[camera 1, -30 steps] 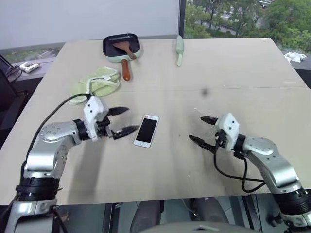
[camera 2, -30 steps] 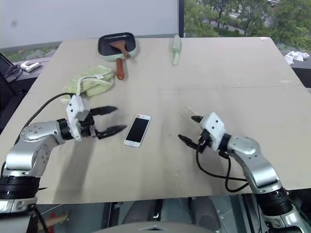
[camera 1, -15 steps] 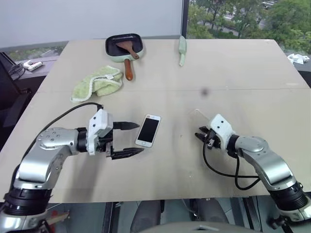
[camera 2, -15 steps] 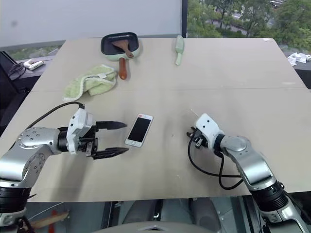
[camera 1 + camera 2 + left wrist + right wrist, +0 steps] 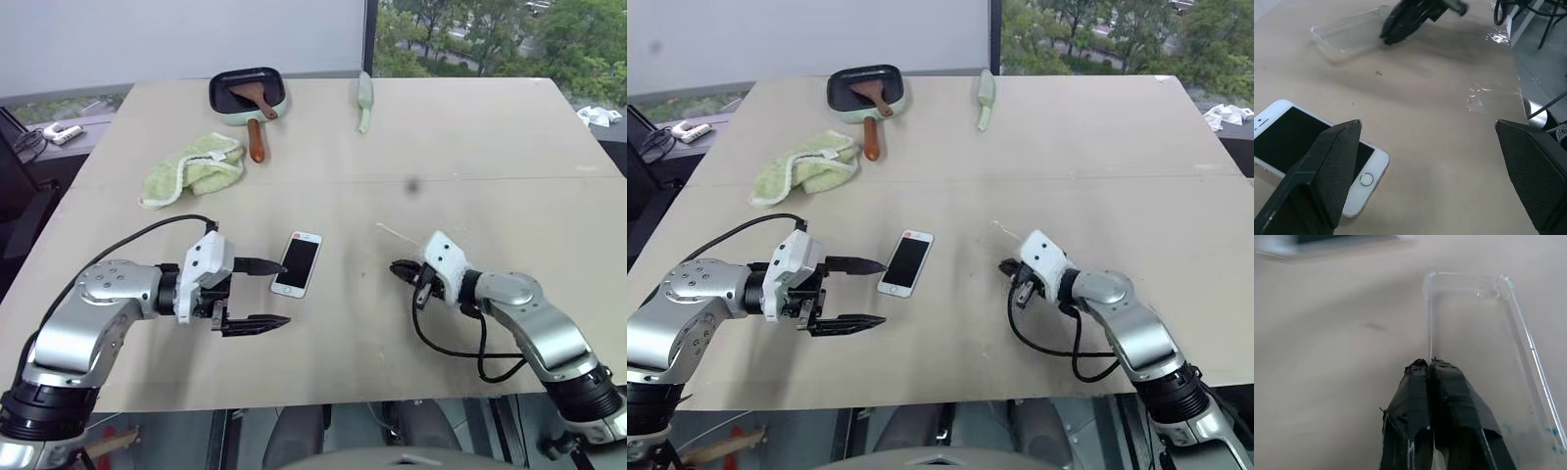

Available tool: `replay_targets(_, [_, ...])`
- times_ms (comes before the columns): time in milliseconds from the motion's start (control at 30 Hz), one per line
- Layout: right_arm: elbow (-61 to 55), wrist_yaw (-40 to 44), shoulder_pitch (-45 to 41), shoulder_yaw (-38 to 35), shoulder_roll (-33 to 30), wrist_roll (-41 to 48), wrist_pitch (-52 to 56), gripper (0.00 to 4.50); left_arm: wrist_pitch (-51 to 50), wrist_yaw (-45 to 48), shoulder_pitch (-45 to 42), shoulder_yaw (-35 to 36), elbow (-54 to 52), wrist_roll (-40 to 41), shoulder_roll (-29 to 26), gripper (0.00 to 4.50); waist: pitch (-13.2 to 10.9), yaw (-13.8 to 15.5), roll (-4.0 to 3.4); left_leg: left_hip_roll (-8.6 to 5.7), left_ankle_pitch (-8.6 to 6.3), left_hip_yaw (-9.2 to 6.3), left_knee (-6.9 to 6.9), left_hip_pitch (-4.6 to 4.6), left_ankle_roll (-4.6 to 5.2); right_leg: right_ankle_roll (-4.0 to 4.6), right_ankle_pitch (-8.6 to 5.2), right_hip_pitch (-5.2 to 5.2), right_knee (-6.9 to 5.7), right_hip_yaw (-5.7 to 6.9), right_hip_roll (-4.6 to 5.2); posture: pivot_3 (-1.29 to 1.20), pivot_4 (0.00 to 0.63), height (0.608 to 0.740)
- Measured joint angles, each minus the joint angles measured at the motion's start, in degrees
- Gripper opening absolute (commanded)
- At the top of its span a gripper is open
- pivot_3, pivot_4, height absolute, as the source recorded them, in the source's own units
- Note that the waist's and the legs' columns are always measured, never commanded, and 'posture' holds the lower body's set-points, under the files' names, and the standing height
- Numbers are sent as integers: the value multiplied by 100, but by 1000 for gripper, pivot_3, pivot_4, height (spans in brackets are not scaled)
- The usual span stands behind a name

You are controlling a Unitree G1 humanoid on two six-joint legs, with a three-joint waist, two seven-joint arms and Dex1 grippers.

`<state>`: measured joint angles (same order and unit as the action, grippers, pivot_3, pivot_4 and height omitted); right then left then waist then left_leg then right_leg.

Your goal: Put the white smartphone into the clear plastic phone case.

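White smartphone [image 5: 297, 263] flat on worktop [image 5: 490, 147], just ahead of spread left end effector [image 5: 266, 293], long axis crosswise to fingers. Right end effector [image 5: 1429, 363] pressed together, pinching clear plastic phone case [image 5: 1484, 347] long edge.

Table [image 5: 490, 147]: plain pale beige. White smartphone [image 5: 297, 263]: black screen, white bezels. Clear plastic phone case [image 5: 1484, 347]: colourless, faint blue specks at one end. Cloth [image 5: 193, 168] beyond the phone: light green. Pan [image 5: 245, 95]: black inside, pale green rim, brown handle. Grippers' fingers [image 5: 1327, 176]: black.
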<state>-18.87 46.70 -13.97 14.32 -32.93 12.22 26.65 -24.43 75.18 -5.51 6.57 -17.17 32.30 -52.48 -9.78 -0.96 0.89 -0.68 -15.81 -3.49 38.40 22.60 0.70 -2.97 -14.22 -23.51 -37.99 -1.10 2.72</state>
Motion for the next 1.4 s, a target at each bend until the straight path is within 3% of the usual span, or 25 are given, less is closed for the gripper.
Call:
replay_targets(133, [162,1253,-72,64,-447,278,-868,29,-19,2,0,2,-32,52,-35,4500,0,4,1,1,0,1,1,0,1,0,0,1,1,1,1,0,150,740])
replay_targets(367, [987,2280,-474,313,-694,126,-1608,29,-13,-43,57,3,-138,48,-59,4500,0,1,1,4,0,1,2,-1,0,0,0,1,-1,0,-1,0,150,740])
replay_targets(467, [1282,2391,-655,328,-708,-39,-1833,929,-12,-52,177,5,-240,48,-65,4500,0,9,1,4,0,2,2,0,0,0,0,0,1,0,-1,0,150,740])
replay_targets(567, [1446,2426,-765,327,-738,-174,-2003,2217,9,-45,290,12,-256,48,-98,4500,-1,14,1,4,0,1,1,0,0,1,0,0,1,0,-1,0,150,740])
replay_targets(600, [1460,2427,-770,327,-742,-193,-2024,2439,15,-44,302,13,-256,47,-99,4500,-1,14,1,4,0,1,1,0,0,1,0,0,1,0,-1,0,150,740])
replay_targets(633, [1534,2464,-772,326,-760,-246,-2072,3052,48,-39,331,13,-255,47,-104,4500,-1,24,1,4,0,2,2,0,0,1,0,0,0,0,0,0,150,740])
replay_targets(767, [1468,2528,-742,222,-884,-121,-1968,4376,218,-45,309,12,-197,-2,-95,4500,-1,23,1,4,0,1,2,0,0,1,0,0,0,0,1,0,150,740])
replay_targets(1000, [703,2224,-674,-285,-659,714,-1035,4455,678,-808,-301,-4,524,-595,352,4500,-1,13,1,3,0,-2,3,0,-1,1,1,0,-4,1,-1,0,150,740])
replay_targets(1400, [-201,1325,-547,-250,-140,1097,-57,4455,540,-2062,138,-28,980,-1475,583,4500,0,23,1,2,0,-6,1,5,-1,1,1,-8,-6,3,4,0,150,740])
